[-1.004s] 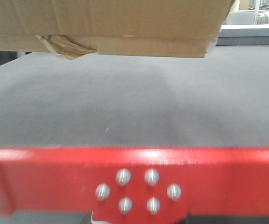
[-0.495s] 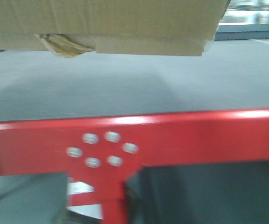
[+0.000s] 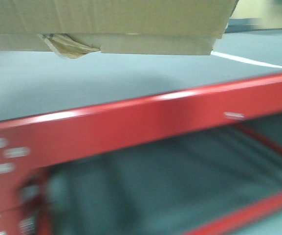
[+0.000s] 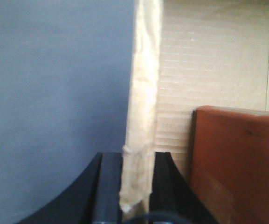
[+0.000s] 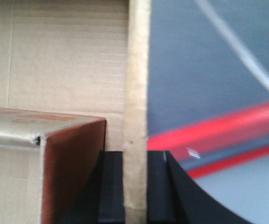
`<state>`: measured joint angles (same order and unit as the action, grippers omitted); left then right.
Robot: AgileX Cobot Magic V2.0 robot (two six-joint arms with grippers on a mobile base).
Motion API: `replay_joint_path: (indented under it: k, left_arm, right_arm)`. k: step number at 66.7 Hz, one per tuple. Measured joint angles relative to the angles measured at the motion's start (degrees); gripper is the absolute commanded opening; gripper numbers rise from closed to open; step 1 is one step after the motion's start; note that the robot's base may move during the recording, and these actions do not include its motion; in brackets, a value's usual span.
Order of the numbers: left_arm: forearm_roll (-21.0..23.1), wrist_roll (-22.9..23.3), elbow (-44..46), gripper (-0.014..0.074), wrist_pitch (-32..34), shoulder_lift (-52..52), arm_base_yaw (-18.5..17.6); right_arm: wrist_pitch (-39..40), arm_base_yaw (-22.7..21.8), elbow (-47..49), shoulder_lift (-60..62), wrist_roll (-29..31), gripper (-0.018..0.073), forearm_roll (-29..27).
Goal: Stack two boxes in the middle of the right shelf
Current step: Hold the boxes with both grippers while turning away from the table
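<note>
A brown cardboard box (image 3: 131, 22) fills the top of the front view, held above a grey shelf board (image 3: 106, 83) with a red front rail (image 3: 145, 120). My left gripper (image 4: 136, 172) is shut on the box's left wall edge (image 4: 143, 93). My right gripper (image 5: 135, 182) is shut on the box's right wall edge (image 5: 138, 70). Inside the box a reddish-brown smaller box shows in the left wrist view (image 4: 239, 163) and in the right wrist view (image 5: 71, 163). Torn tape hangs under the box (image 3: 70, 46).
Below the rail a lower grey shelf level (image 3: 170, 176) and another red beam (image 3: 248, 210) show. A red upright bracket with bolts (image 3: 4, 161) is at the left. A white line (image 3: 248, 59) crosses the board at the right.
The view has swung and blurred: the red rail has risen and tilted in the frame, its bolted bracket has slid to the left, and the lower shelf level has come into sight. The box stays held.
</note>
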<state>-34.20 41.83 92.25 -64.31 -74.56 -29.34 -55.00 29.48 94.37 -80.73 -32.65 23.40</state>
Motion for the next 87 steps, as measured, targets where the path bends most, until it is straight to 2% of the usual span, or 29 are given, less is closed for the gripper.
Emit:
replay_joint_path:
  k: [87]
  left_arm:
    - [0.0, 0.0, 0.0, -0.0111, 0.23, 0.0, 0.0]
  right_arm:
    - [0.14, 0.0, 0.0, 0.0, 0.0, -0.0163, 0.38]
